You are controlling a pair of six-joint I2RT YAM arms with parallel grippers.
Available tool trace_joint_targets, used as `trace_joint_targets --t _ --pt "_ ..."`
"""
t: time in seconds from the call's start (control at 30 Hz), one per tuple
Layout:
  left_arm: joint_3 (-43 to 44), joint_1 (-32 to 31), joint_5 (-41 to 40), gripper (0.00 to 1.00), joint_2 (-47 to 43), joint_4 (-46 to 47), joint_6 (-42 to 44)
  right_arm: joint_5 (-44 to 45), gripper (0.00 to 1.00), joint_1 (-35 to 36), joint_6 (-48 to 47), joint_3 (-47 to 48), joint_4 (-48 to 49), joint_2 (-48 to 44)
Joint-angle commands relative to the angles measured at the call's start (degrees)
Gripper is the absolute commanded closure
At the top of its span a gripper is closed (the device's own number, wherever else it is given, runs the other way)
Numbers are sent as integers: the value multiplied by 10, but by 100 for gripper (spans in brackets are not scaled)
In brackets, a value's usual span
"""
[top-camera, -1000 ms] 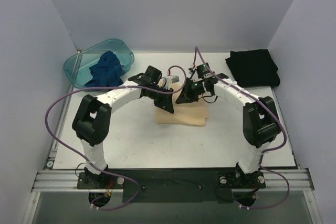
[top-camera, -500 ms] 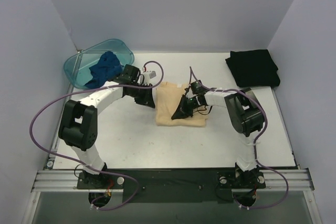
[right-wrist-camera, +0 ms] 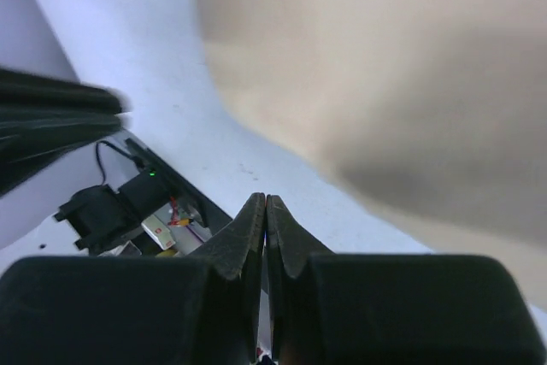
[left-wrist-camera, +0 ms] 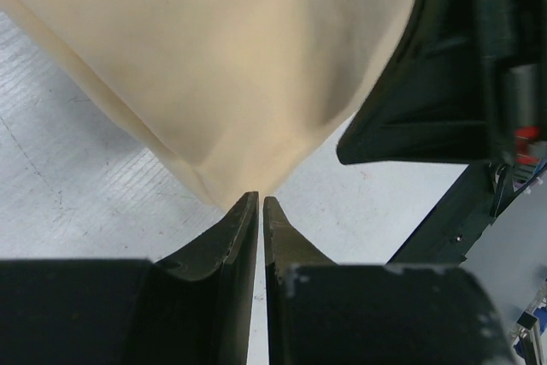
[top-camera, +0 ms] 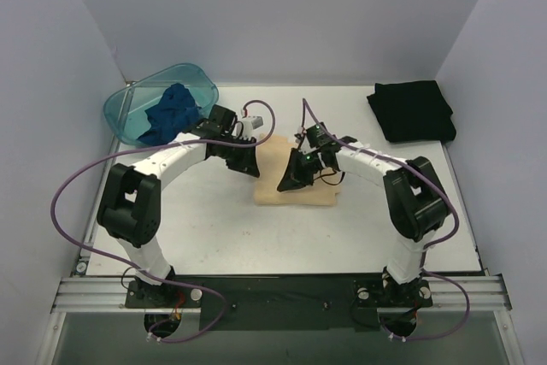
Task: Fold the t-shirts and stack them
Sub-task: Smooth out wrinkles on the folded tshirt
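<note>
The pale yellow-tan t-shirt point(top-camera: 309, 187) lies folded flat at the table's middle. My left gripper point(top-camera: 253, 166) is at its left edge. In the left wrist view the left gripper point(left-wrist-camera: 259, 200) is shut to a hairline slit with nothing in it, and a corner of the tan t-shirt point(left-wrist-camera: 231, 83) reaches its tips. My right gripper point(top-camera: 284, 186) is low over the shirt's left half. The right wrist view shows the right gripper point(right-wrist-camera: 267, 200) shut and empty, with the tan t-shirt point(right-wrist-camera: 385, 83) just beyond. The black t-shirt point(top-camera: 412, 110) lies folded at the back right. The dark blue t-shirt point(top-camera: 171, 114) is crumpled in the basin.
The teal translucent basin point(top-camera: 128, 108) stands at the back left of the white table point(top-camera: 214, 228). Purple cables loop from both arms. Grey walls close in the left, back and right sides.
The left arm swung left off the shirt to its left edge. The right gripper came down and toward the shirt's left half. The shirt's back left part is now uncovered.
</note>
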Motion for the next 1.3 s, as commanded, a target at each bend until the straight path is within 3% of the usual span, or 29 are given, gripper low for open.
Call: trace_joint_targets --t 0.0,0.17,0.37,0.43,0.53,0.57,0.63,0.7,0.8,1.0,1.1,1.23,1.27 --pt "23 2 5 82 -7 6 5 23 100 -7 5 -64 6 67" --pt "19 2 -3 82 -12 3 12 3 100 -16 18 -54 31 102" --pt "24 2 -8 82 -12 2 17 1 97 -16 -30 64 -74 33" --pt "28 1 -13 80 -9 4 17 27 68 -26 -45 86 -104 -6" --pt "40 3 -32 71 1 9 6 91 41 -75 -76 97 -154 -49" --pt "43 4 -38 63 4 12 -1 132 30 -95 -102 99 -188 -56" --pt "51 6 -64 48 11 21 -23 201 16 -125 -145 111 -239 -53" --pt "60 6 -87 37 23 33 -51 266 9 -143 -193 123 -272 -33" --pt "73 6 -107 23 51 50 -103 293 7 -162 -232 149 -299 14" --pt "73 6 -108 19 105 74 -139 264 6 -173 -238 189 -299 128" --pt "71 6 -107 25 126 86 -144 233 6 -172 -231 197 -287 164" --pt "78 5 -102 36 158 88 -151 154 16 -172 -209 201 -268 197" --pt "79 6 -102 45 167 88 -152 130 20 -171 -206 201 -258 204"
